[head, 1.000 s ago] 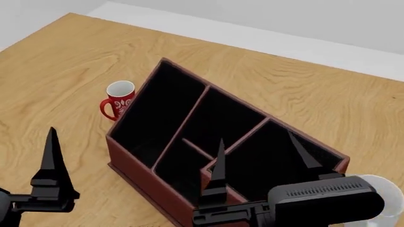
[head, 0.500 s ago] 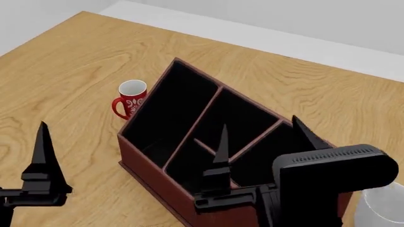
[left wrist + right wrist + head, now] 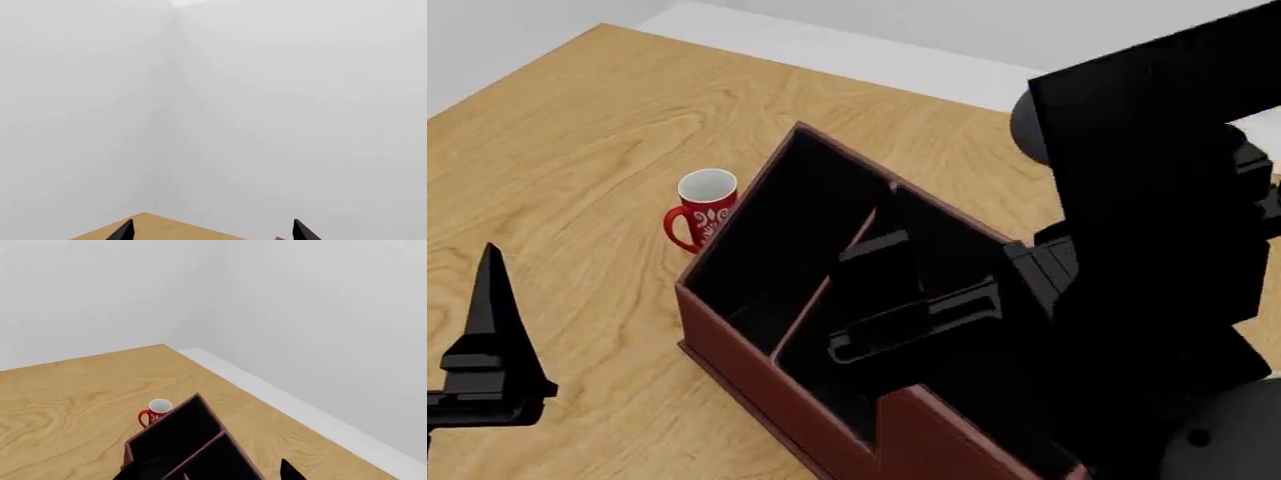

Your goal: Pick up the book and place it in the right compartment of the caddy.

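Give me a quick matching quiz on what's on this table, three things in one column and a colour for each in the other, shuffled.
Things:
1. mug
2. caddy outer wall
3. table

Colours:
A. light wood grain
B. red with a white pattern
C. reddish brown

Pairs: 1-B, 2-C, 3-A
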Robot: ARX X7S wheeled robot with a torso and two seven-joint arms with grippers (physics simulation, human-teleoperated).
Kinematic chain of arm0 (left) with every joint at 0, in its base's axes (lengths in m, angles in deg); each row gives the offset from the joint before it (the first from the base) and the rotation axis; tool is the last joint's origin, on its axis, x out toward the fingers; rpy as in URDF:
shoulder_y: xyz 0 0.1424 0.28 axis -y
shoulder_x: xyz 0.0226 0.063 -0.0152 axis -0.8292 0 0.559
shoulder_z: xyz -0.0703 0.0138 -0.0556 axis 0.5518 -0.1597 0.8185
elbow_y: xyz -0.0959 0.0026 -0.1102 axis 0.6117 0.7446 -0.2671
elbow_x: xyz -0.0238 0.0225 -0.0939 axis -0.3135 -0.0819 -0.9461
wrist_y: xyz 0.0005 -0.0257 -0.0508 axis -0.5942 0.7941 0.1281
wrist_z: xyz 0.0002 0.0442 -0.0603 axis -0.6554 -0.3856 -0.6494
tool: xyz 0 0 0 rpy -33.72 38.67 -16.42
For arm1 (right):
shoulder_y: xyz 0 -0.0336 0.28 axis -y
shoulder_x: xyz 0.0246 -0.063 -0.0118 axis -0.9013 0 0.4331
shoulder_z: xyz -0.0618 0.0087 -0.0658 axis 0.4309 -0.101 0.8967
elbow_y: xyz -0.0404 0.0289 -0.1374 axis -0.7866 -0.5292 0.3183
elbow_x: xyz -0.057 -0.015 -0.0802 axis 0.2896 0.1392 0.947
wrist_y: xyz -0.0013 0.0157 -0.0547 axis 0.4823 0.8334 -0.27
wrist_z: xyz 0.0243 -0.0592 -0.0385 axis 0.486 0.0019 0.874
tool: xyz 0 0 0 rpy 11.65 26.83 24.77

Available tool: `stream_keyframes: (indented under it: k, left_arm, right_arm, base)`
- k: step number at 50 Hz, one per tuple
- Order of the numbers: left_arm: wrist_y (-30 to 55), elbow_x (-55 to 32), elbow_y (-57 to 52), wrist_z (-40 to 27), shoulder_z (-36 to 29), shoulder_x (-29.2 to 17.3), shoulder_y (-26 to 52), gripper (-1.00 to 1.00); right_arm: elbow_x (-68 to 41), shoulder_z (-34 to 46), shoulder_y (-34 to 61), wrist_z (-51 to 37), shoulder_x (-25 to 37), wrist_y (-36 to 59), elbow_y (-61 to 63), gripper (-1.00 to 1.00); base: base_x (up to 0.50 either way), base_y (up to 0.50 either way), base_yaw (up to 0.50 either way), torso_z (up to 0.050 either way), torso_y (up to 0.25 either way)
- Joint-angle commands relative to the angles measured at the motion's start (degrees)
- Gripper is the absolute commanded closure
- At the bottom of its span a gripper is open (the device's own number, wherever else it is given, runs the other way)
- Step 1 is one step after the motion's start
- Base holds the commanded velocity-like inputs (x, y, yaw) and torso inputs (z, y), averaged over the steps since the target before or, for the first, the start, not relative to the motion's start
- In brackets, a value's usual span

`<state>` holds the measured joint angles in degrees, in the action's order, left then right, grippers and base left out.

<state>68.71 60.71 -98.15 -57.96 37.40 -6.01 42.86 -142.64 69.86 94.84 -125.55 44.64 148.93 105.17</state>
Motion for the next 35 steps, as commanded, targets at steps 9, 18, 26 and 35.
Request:
stream_keyframes:
  k: [9,18,26,35]
  left_arm:
    - [0.0,-0.9,-1.0,-0.4,0.1,-0.7,-0.1,-1.00]
    - [0.2,-1.5,-2.0,-0.7,0.3,-1.1,-0.3,-1.00]
    - [-0.2,-1.8,-2.0,-0.6,0.3,-1.4,-0.4,-1.00]
    - [-0.7,-1.6,-1.8,-0.5,-0.1,-1.6,-0.5,-1.00]
  right_arm:
    - [-37.8,20.6,21.3,-12.1,10.9,-4.4,-7.0,-1.00]
    - [-39.4,23.4,21.9,-12.3,13.5,-3.6,-6.1,-1.00]
    - [-36.6,23.1,18.6,-10.6,16.4,-1.2,-7.1,-1.00]
    - [-33.5,21.8,8.9,-6.8,19.3,-0.5,-4.9,-1.00]
  base:
    - [0.00,0.00,0.00,0.000,0.000]
    - [0.00,0.00,0.00,0.000,0.000]
    - [0.00,0.00,0.00,0.000,0.000]
    - [0.00,0.00,0.00,0.000,0.000]
